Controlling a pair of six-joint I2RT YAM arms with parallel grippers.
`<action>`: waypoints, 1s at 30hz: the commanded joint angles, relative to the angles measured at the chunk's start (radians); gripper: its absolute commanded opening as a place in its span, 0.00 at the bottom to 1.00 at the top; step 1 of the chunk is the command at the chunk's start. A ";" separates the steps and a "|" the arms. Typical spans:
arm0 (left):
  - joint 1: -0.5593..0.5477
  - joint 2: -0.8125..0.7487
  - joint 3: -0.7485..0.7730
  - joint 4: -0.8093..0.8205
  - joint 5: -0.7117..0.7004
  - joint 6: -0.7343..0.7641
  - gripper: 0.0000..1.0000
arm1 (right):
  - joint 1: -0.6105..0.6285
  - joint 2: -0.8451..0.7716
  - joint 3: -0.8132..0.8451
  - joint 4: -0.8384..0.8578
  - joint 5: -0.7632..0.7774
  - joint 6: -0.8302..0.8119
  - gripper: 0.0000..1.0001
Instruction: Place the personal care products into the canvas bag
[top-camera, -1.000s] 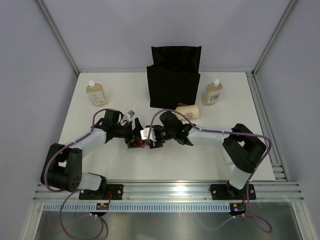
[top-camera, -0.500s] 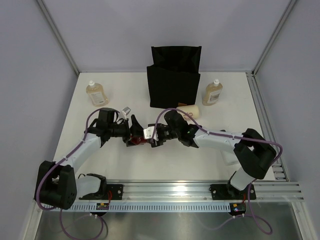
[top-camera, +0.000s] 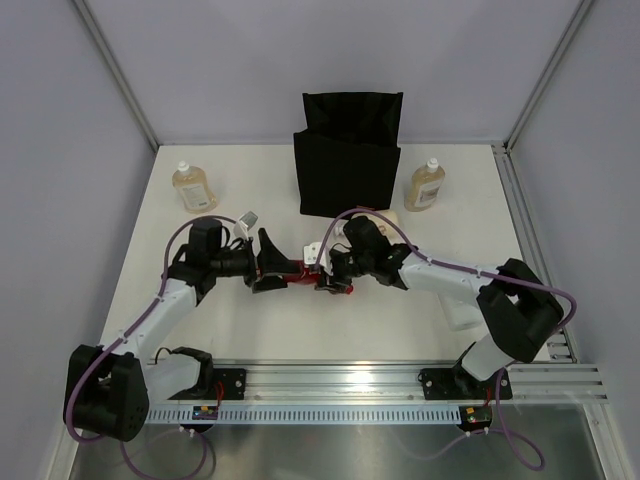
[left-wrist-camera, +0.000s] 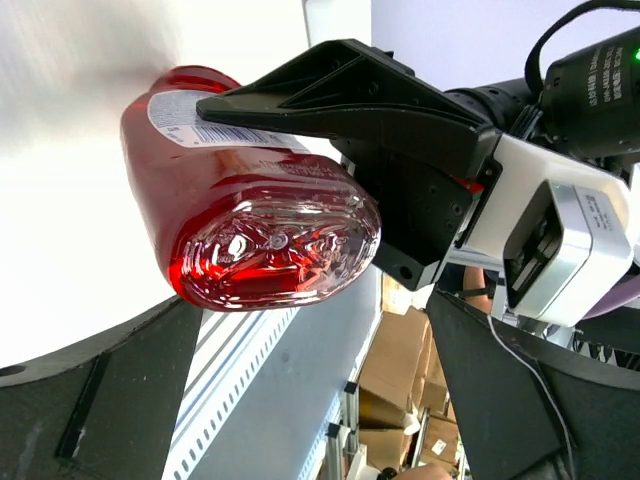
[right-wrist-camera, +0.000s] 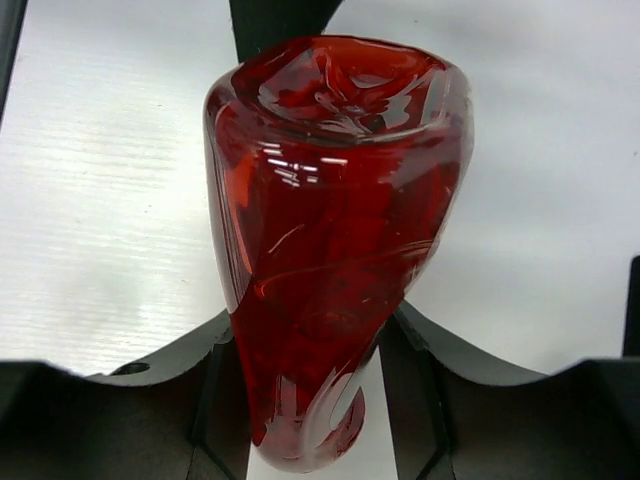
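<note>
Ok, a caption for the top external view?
The right gripper holds the red bottle level, facing the open left gripper, canvas bag behind.

Red bottle (top-camera: 303, 269): translucent deep red, glossy, with pale highlights on the base. It carries a white barcode label (left-wrist-camera: 185, 112) with black print.
Canvas bag (top-camera: 347, 165): plain black.
Left amber bottle (top-camera: 192, 188): amber-tan with a white cap.
Right amber bottle (top-camera: 425, 186): the same amber-tan with a white cap.
Table (top-camera: 250, 325): white, unpatterned.
Left tool (top-camera: 268, 265): black.
Right tool (top-camera: 328, 272): black.

Top view overhead; 2 wrist views close on red bottle (left-wrist-camera: 260, 215) (shared).
</note>
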 joint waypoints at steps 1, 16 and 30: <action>0.005 -0.014 0.040 0.058 0.027 0.043 0.99 | -0.014 -0.054 -0.002 -0.079 -0.093 0.051 0.00; 0.005 -0.201 0.206 -0.341 -0.341 0.402 0.99 | -0.274 -0.082 0.153 -0.187 -0.383 0.437 0.00; 0.005 -0.447 0.180 -0.348 -0.479 0.365 0.99 | -0.454 -0.055 0.522 0.047 -0.509 1.039 0.00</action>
